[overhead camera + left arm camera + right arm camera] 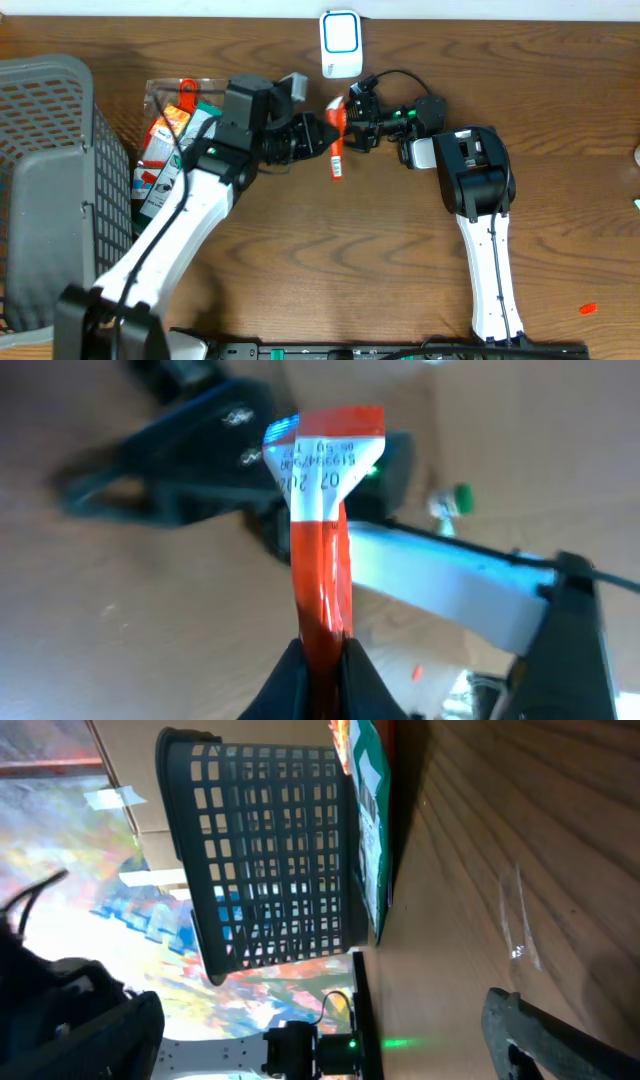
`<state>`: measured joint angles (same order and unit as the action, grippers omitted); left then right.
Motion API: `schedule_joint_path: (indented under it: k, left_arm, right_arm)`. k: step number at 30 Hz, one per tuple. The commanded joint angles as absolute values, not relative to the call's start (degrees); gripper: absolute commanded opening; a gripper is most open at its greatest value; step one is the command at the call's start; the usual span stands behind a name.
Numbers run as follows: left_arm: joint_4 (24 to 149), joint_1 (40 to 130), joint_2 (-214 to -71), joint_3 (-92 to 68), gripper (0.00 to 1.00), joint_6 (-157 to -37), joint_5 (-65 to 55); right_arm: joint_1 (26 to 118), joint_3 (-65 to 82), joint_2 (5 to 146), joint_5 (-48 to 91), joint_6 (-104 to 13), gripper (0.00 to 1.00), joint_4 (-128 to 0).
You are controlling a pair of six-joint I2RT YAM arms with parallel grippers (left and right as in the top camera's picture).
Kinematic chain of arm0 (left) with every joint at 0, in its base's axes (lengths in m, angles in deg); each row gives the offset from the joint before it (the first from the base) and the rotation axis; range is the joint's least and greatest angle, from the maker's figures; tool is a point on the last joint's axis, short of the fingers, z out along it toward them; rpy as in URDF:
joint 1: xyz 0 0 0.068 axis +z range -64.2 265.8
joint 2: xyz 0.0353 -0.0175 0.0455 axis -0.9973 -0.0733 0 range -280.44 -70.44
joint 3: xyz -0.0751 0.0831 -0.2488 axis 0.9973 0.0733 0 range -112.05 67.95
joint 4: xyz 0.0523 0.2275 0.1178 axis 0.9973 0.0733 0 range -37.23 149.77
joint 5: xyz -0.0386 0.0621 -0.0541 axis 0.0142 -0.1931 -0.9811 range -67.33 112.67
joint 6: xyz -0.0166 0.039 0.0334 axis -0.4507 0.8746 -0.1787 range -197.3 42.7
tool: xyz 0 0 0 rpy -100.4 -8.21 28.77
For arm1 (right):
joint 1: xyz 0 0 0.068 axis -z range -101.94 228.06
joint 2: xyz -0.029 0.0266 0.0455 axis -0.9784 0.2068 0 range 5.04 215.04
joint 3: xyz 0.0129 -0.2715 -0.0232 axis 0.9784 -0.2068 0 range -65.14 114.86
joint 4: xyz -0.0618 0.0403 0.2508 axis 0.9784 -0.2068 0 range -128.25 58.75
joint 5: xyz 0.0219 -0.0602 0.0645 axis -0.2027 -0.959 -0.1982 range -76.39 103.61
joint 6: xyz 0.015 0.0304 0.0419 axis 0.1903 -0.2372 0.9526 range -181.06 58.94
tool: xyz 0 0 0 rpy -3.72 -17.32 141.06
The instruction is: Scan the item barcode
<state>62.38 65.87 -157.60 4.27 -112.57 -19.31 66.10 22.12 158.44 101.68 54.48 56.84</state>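
Observation:
My left gripper [322,137] is shut on the middle of a long orange-red sachet [336,150], holding it above the table. In the left wrist view the sachet [325,530] rises from between my jaws [322,665], with a white printed label at its top. My right gripper [357,112] stands open right beside the sachet's upper end. In the right wrist view its fingers [560,1040] are spread wide, with nothing between them [320,1030]. A white and blue scanner [340,42] stands at the table's far edge, a short way beyond both grippers.
A grey mesh basket [50,180] fills the left side and also shows in the right wrist view [270,850]. Several snack packets [165,140] lie beside it under my left arm. A small orange scrap [587,308] lies at the front right.

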Motion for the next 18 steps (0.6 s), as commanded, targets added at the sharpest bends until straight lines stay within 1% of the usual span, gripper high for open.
schedule_joint_path:
  k: [1, 3, 6, 8, 13, 18]
  left_arm:
    - [55.4, 66.1, -160.3, 2.9, 0.07, -107.9, -32.4]
    - [49.5, 66.5, -161.9, 2.9, 0.07, -108.0, -37.9]
    - [45.9, 67.7, -163.0, 2.9, 0.07, -107.7, -42.1]
    - [45.8, 69.2, -163.0, 2.9, 0.07, -105.7, -44.4]
    - [45.1, 74.1, -163.0, 2.9, 0.07, -97.5, -54.8]
    - [44.9, 77.6, -163.1, 3.0, 0.07, -92.5, -58.5]
  right_arm:
    - [66.1, 22.3, 160.4, 102.9, 56.3, 0.99, 59.0]
    - [66.1, 23.0, 160.4, 102.9, 56.3, 0.99, 59.0]
    - [66.8, 23.7, 160.4, 102.9, 56.3, 0.99, 59.0]
    - [67.5, 24.1, 160.4, 102.9, 56.3, 0.99, 59.0]
    - [69.7, 24.3, 160.4, 102.9, 56.2, 0.99, 59.0]
    - [71.5, 24.3, 160.4, 102.9, 55.5, 0.99, 59.0]
